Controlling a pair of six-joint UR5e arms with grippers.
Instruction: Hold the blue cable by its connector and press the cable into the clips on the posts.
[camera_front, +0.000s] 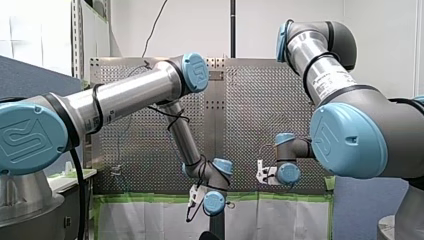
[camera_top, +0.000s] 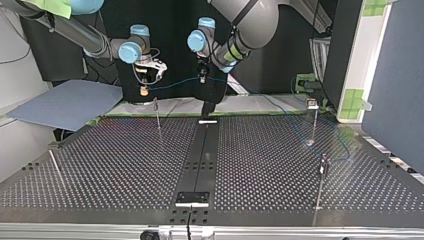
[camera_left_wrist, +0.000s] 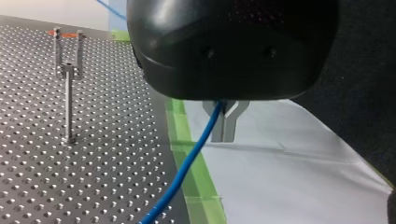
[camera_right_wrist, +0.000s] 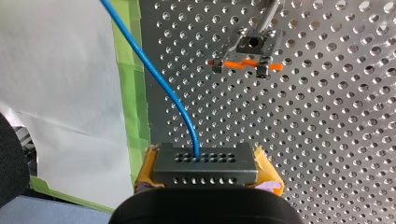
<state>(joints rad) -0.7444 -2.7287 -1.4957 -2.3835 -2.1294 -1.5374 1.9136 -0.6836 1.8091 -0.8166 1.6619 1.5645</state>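
My right pincer (camera_right_wrist: 208, 171) grips the connector (camera_right_wrist: 205, 161) between its yellow pads, so the blue cable (camera_right_wrist: 154, 74) runs out freely. My left pincer (camera_left_wrist: 223, 122) is closed round the cable further along, to guide it above the bench (camera_left_wrist: 93, 163) edge toward the post (camera_left_wrist: 69, 79).

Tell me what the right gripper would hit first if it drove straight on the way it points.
Probably the bare perforated table, beside the post's clip. The right gripper, shut on the connector of the blue cable, aims just off that clip. Depth is unclear, so the clip might come first.
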